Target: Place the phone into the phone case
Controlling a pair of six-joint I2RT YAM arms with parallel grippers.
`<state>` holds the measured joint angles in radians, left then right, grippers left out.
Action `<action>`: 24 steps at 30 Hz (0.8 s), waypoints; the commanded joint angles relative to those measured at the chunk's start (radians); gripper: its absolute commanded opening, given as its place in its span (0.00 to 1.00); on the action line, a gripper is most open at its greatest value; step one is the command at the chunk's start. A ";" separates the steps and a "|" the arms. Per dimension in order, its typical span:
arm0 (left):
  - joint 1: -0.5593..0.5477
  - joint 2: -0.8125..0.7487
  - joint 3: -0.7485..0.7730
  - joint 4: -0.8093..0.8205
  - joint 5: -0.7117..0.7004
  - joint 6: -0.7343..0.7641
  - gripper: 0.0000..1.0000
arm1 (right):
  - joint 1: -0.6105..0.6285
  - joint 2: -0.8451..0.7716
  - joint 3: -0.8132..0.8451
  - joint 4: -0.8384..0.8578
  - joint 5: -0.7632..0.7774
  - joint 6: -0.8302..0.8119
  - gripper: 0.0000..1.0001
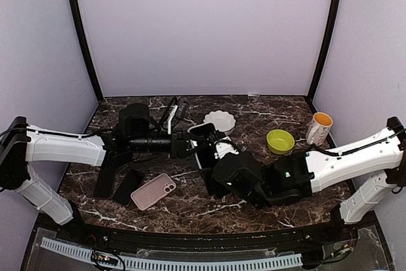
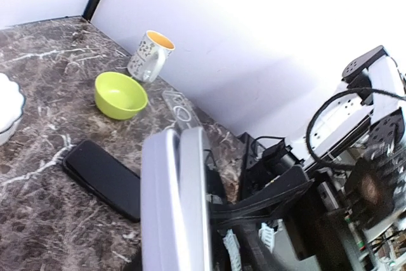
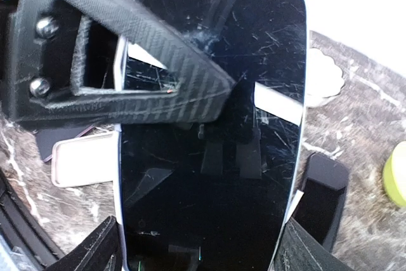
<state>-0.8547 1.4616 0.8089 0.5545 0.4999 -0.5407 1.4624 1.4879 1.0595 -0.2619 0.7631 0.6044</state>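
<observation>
A phone (image 3: 209,125) with a black scratched screen sits against a white phone case (image 3: 118,176), whose rim shows along both long sides. My right gripper (image 3: 203,245) is shut on the phone's long edges near its lower end. My left gripper (image 1: 190,143) comes from the left and pinches phone and case across their thickness, one black finger (image 3: 127,74) lying flat on the screen. In the left wrist view the phone and case (image 2: 174,201) show edge-on as two pale layers. In the top view the pair (image 1: 209,139) is held above the table's middle.
A pink case (image 1: 153,191) and two dark phones (image 1: 127,185) lie front left. Another black phone (image 2: 104,179) lies under the held pair. A white scalloped dish (image 1: 220,120), a green bowl (image 1: 280,141) and a mug (image 1: 318,128) stand behind and right.
</observation>
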 commanded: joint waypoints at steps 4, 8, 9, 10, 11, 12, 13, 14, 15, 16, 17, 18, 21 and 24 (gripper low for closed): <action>-0.002 -0.018 0.011 0.074 0.126 0.047 0.01 | 0.015 -0.108 -0.045 0.130 0.034 -0.157 0.52; -0.002 -0.098 -0.010 0.053 0.181 0.159 0.00 | -0.022 -0.251 -0.099 0.131 -0.230 -0.280 0.97; -0.002 -0.110 -0.017 0.049 0.200 0.179 0.00 | -0.047 -0.290 -0.109 0.117 -0.349 -0.304 0.98; -0.003 -0.138 -0.021 0.052 0.256 0.223 0.00 | -0.084 -0.329 -0.121 0.112 -0.489 -0.323 0.98; -0.004 -0.150 -0.029 0.064 0.290 0.245 0.00 | -0.123 -0.360 -0.132 0.120 -0.633 -0.336 0.99; -0.004 -0.172 -0.031 0.068 0.344 0.279 0.00 | -0.157 -0.386 -0.140 0.136 -0.736 -0.352 0.98; -0.006 -0.182 -0.033 0.069 0.362 0.295 0.00 | -0.176 -0.401 -0.141 0.152 -0.818 -0.370 0.99; -0.009 -0.198 -0.032 0.062 0.381 0.316 0.00 | -0.184 -0.406 -0.127 0.161 -0.847 -0.393 0.98; -0.010 -0.203 -0.028 0.057 0.387 0.324 0.00 | -0.190 -0.405 -0.118 0.173 -0.858 -0.414 0.96; -0.014 -0.210 -0.024 0.043 0.392 0.337 0.00 | -0.194 -0.403 -0.104 0.188 -0.867 -0.435 0.94; -0.016 -0.212 -0.015 0.032 0.393 0.352 0.00 | -0.201 -0.398 -0.095 0.204 -0.871 -0.447 0.92; -0.021 -0.213 -0.002 0.004 0.395 0.360 0.00 | -0.210 -0.392 -0.084 0.223 -0.878 -0.454 0.88; -0.031 -0.213 0.017 -0.034 0.397 0.391 0.00 | -0.240 -0.367 -0.057 0.280 -0.938 -0.456 0.73; -0.041 -0.212 0.035 -0.066 0.395 0.413 0.00 | -0.263 -0.336 -0.049 0.337 -0.951 -0.427 0.50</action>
<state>-0.8837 1.2732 0.7906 0.5098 0.8585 -0.1967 1.2331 1.1248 0.9672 -0.0612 -0.0887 0.1734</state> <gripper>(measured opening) 0.112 0.637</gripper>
